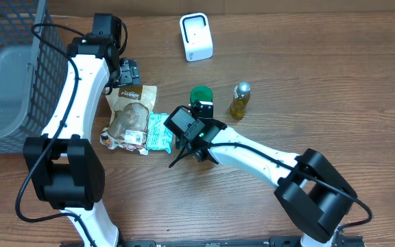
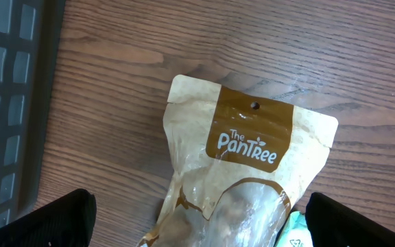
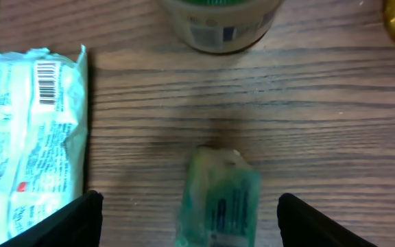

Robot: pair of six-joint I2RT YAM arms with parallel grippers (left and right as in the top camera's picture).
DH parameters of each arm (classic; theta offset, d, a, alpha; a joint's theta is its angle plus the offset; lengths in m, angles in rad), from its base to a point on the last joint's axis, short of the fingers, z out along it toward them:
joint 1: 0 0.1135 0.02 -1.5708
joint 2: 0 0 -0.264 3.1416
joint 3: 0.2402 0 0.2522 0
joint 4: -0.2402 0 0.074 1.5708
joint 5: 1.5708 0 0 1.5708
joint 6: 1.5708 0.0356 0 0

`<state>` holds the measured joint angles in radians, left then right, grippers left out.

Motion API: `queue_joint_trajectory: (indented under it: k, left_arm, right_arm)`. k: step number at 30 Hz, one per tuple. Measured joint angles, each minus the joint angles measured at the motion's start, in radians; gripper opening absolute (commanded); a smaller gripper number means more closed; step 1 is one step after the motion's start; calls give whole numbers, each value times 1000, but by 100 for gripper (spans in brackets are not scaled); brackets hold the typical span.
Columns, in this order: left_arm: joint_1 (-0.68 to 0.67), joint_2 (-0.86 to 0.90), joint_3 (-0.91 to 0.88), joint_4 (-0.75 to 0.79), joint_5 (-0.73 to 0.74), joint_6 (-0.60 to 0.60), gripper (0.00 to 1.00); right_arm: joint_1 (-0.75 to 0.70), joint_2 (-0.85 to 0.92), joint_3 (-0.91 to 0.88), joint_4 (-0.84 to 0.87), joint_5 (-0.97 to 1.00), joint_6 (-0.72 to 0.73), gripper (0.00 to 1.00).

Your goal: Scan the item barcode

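white arms (image 1: 81,82), blk joints (image 1: 64,171), blk cables (image 1: 18,202)

Wooden table (image 1: 334,82). Far left: grey mesh basket (image 1: 19,27). Centre-left: brown "The PanTree" pouch (image 1: 130,113), lying flat. Teal packet (image 1: 158,132) touching its right edge, barcode facing up. Right of centre: green-lidded jar (image 1: 199,94), with a bottle of yellow liquid (image 1: 240,100) upright just to its right.

A small, blurred green packet (image 3: 217,199) lies at lower centre between the right gripper's (image 3: 190,221) spread fingertips (image 3: 67,223), touching neither. A pale teal wrapper (image 3: 26,137) with a barcode (image 3: 45,84) fills the left edge; a jar (image 3: 219,24) stands top centre.
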<state>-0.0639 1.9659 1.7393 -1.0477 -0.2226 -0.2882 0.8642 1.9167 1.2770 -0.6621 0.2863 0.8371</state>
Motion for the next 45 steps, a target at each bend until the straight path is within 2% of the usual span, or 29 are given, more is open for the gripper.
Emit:
queue_joint_trajectory:
  k: [2,4,27,34,35,38,40,42,43,44,45]
  left_arm:
    - [0,0,0,0,0,0,99]
    - [0,0,0,0,0,0,99]
    - [0,0,0,0,0,0,99]
    - [0,0,0,0,0,0,99]
    - [0,0,0,0,0,0,100]
    - [0,0,0,0,0,0,100]
    - [0,0,0,0,0,0,99]
    - [0,0,0,0,0,0,100]
    - [0,0,0,0,0,0,99]
    - [0,0,0,0,0,0,99]
    - [0,0,0,0,0,0,100]
  right_arm:
    - [0,20,0,8,-11,2,64]
    - [0,38,-1,13,-18,0,62]
    - [0,42,-5,14,-25,0,61]
    - [0,42,-5,14,-26,1,54]
    - [0,42,-5,16,-26,0,52]
    - [0,42,-5,18,-26,0,35]
    - [0,42,-5,21,-26,3,19]
    - [0,42,-5,20,-27,0,14]
    - [0,42,-5,21,-27,1,15]
    - [0,42,-5,22,-28,2,22]
    - [0,42,-5,22,-28,5,45]
